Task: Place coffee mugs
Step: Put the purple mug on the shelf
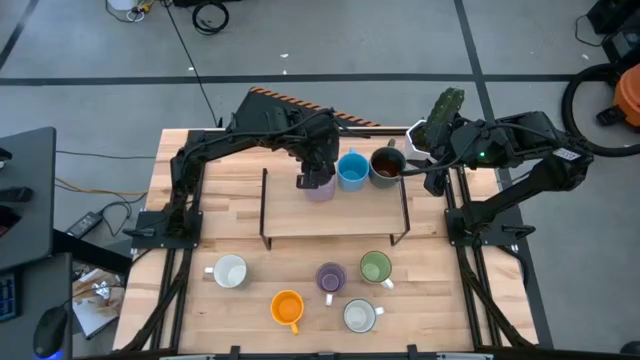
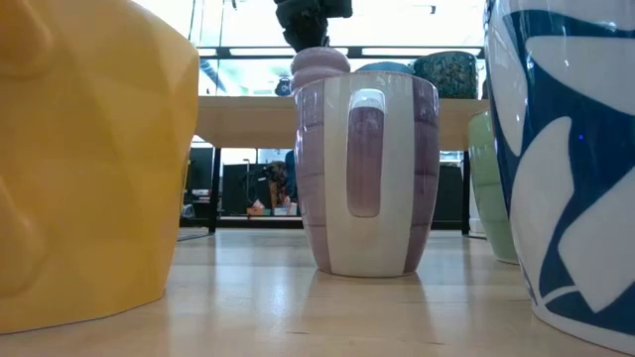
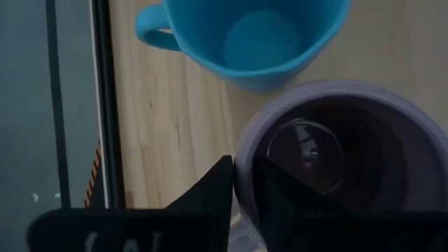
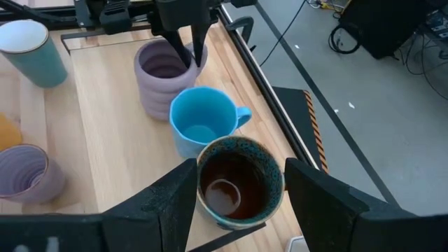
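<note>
Three mugs stand in a row on a raised wooden shelf (image 1: 335,215): a lavender mug (image 1: 320,190), a blue mug (image 1: 352,171) and a dark brown mug (image 1: 386,166). My left gripper (image 1: 318,177) reaches down from above and is shut on the lavender mug (image 4: 162,77). My right gripper (image 4: 239,166) is open, above and to the right of the dark brown mug (image 4: 238,183). I cannot tell whether it touches the mug. On the table below stand two white mugs (image 1: 230,272) (image 1: 360,316), an orange mug (image 1: 287,308), a purple mug (image 1: 331,277) and a green mug (image 1: 375,267). My left gripper pinches the lavender mug's rim (image 3: 243,143) on the back side, near the handle. One finger (image 3: 280,196) is inside the mug and one finger (image 3: 213,192) is outside. The fingers come from above, pointing down. The mug stands upright, its base seemingly on the shelf.
A white faceted planter with a green cactus (image 1: 443,108) stands by the right arm at the table's far right. The shelf's black metal frame (image 1: 264,205) stands at the shelf's two ends. Free shelf surface lies to the left of the lavender mug (image 2: 319,64) and toward the near edge.
</note>
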`<state>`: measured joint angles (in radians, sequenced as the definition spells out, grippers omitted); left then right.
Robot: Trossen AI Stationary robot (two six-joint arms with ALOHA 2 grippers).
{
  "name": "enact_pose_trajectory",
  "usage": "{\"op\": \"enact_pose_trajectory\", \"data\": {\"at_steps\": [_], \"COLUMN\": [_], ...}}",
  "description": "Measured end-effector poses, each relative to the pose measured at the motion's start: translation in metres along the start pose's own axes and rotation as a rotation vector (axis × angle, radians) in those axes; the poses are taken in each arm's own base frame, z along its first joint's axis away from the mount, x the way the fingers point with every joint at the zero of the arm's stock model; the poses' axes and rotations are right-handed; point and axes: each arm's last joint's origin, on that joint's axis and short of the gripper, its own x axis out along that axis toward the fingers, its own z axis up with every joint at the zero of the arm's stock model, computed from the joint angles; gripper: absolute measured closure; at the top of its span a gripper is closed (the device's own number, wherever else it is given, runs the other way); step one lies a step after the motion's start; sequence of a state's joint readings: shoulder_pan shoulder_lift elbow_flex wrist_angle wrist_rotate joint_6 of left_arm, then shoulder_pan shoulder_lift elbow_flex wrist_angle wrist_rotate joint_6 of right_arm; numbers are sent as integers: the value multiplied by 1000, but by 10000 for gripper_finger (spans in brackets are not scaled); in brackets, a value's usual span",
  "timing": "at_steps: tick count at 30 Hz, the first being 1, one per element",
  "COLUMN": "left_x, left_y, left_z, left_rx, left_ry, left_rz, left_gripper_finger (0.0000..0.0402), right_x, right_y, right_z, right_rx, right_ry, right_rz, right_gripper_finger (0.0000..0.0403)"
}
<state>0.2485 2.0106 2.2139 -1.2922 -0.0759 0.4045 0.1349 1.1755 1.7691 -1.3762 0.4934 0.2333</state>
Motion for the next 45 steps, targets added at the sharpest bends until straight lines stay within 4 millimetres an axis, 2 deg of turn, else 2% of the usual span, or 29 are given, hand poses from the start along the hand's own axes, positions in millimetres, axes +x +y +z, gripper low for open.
{"op": "enact_pose_trajectory", "data": {"at_steps": [8, 21, 28, 38, 45], "left_x": [0, 0, 0, -11, -11], "left_y": [0, 1, 1, 2, 1], "left_z": [1, 3, 3, 3, 1], "left_rx": [-8, -19, -22, -32, -14], "left_ry": [-9, -25, -26, -62, -41], "left_rz": [2, 20, 20, 35, 27], "left_gripper_finger": [319, 244, 231, 198, 193], "right_x": [0, 0, 0, 0, 0], "right_y": [0, 0, 0, 1, 1], "right_z": [0, 0, 0, 0, 0], "right_rx": [6, 0, 2, 2, 9], "right_ry": [2, 3, 3, 6, 6], "right_rz": [6, 8, 9, 16, 16], "right_gripper_finger": [180, 180, 180, 180, 180]}}
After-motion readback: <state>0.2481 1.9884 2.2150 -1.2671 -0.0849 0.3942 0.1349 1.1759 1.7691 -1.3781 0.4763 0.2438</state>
